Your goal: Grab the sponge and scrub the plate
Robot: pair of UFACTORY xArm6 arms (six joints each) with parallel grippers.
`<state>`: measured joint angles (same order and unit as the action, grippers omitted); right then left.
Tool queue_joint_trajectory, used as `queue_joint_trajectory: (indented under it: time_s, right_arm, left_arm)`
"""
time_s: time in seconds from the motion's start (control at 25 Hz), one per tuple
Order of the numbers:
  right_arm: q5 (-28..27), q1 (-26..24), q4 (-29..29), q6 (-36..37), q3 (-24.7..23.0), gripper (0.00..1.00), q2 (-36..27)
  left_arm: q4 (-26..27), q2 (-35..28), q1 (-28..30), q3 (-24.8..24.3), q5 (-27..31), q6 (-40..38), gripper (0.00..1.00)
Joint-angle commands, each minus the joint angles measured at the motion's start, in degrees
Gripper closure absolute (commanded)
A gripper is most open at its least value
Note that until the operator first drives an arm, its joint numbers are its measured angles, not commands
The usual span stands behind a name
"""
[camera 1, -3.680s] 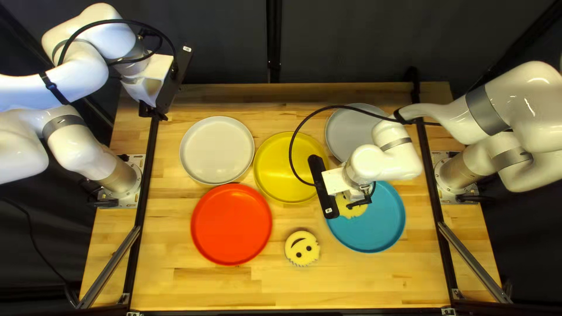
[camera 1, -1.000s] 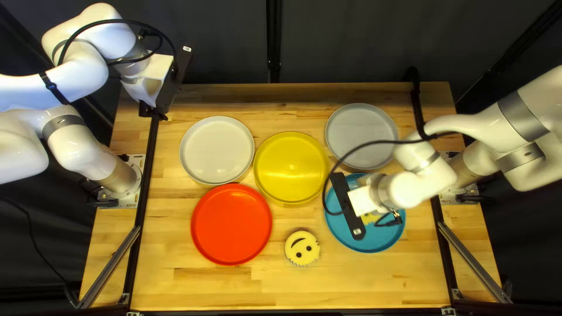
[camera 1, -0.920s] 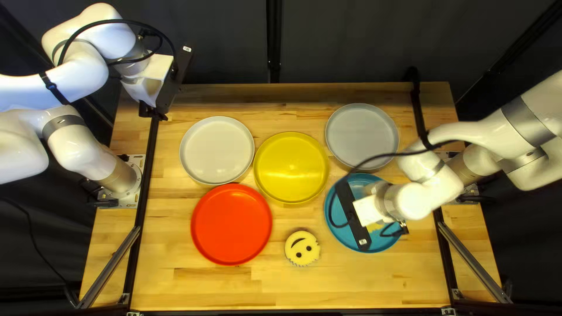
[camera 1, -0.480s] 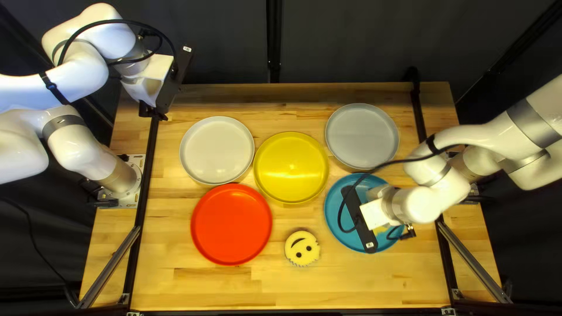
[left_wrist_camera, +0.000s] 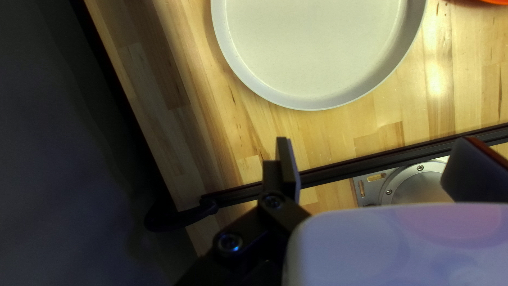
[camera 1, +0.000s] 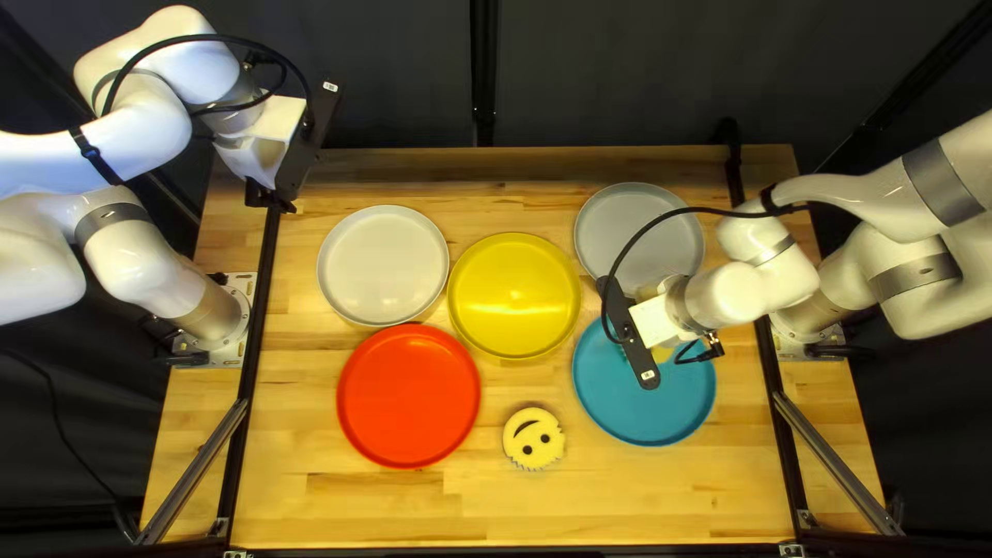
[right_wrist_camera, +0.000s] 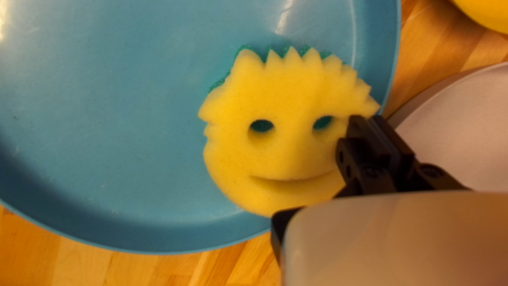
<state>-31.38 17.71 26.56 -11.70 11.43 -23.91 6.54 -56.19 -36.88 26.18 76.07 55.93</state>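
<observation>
My right gripper [camera 1: 630, 333] is over the far part of the blue plate [camera 1: 646, 408], its fingertips hidden there. Only slivers of the yellow sponge [camera 1: 662, 353] show beside it. In the right wrist view my right gripper [right_wrist_camera: 374, 127] has its two fingers close together, pinching one side of the smiling sponge [right_wrist_camera: 286, 153]. That sponge is face up, green underneath, over the blue plate [right_wrist_camera: 106, 132] near its rim. My left gripper [camera 1: 275, 198] hangs at the table's far left corner. From its wrist, the left gripper [left_wrist_camera: 378, 143] stands open, fingers wide apart, nothing between them.
A second smiling sponge [camera 1: 533, 438] lies on the wood between the red plate [camera 1: 408, 397] and the blue one. Behind them are a yellow plate [camera 1: 515, 297], a white plate [camera 1: 382, 266] and a grey plate [camera 1: 639, 233]. The right arm's cable loops over the grey plate.
Over the last half second my right gripper has moved toward the table's far edge, and the sponge has shifted across the blue plate with it. My left arm has stayed still.
</observation>
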Motion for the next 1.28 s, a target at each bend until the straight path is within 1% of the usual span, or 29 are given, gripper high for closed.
queue_joint_trajectory:
  time_s: [0.04, 0.2, 0.28, 0.44, 0.48, 0.52, 0.72, 0.8, 0.88, 1.0, 1.12, 1.28]
  right_arm:
    - [-0.8, 4.4, -2.2, 0.1, -0.9, 1.00, -1.1]
    - [-0.3, 4.2, -4.6, 4.3, -1.5, 1.00, -1.0]
    - [0.1, 2.4, -5.9, 7.8, -1.8, 1.00, -1.1]
    - [3.1, -5.1, -7.4, 17.6, -2.1, 1.00, -0.2]
    - [3.5, -5.8, -7.6, 18.5, -2.0, 1.00, 0.0]
    - [4.2, -7.6, -8.0, 20.8, -1.4, 1.00, 0.9]
    - [5.8, -11.8, -8.6, 25.9, 0.8, 1.00, 3.4]
    - [6.4, -12.3, -8.8, 26.5, 1.1, 1.00, 4.1]
    - [6.3, -10.9, -9.0, 25.3, 0.6, 1.00, 3.7]
    - [4.5, -6.3, -9.2, 21.2, -0.5, 1.00, 1.8]
    - [2.2, -1.1, -10.0, 17.3, 0.7, 1.00, 2.0]
    - [-0.1, 5.1, -9.9, 11.9, 1.2, 1.00, 2.0]
  left_arm:
    - [0.0, 0.0, 0.0, 0.0, 0.0, 0.0, 0.00]
    - [0.0, 0.0, 0.0, 0.0, 0.0, 0.0, 0.00]
    - [0.0, 0.0, 0.0, 0.0, 0.0, 0.0, 0.00]
    - [0.0, 0.0, 0.0, 0.0, 0.0, 0.0, 0.00]
    - [0.0, 0.0, 0.0, 0.0, 0.0, 0.0, 0.00]
    - [0.0, 0.0, 0.0, 0.0, 0.0, 0.0, 0.00]
    - [0.0, 0.0, 0.0, 0.0, 0.0, 0.0, 0.00]
    - [0.0, 0.0, 0.0, 0.0, 0.0, 0.0, 0.00]
    - [0.0, 0.0, 0.0, 0.0, 0.0, 0.0, 0.00]
    - [0.0, 0.0, 0.0, 0.0, 0.0, 0.0, 0.00]
    - [0.0, 0.0, 0.0, 0.0, 0.0, 0.0, 0.00]
    - [0.0, 0.0, 0.0, 0.0, 0.0, 0.0, 0.00]
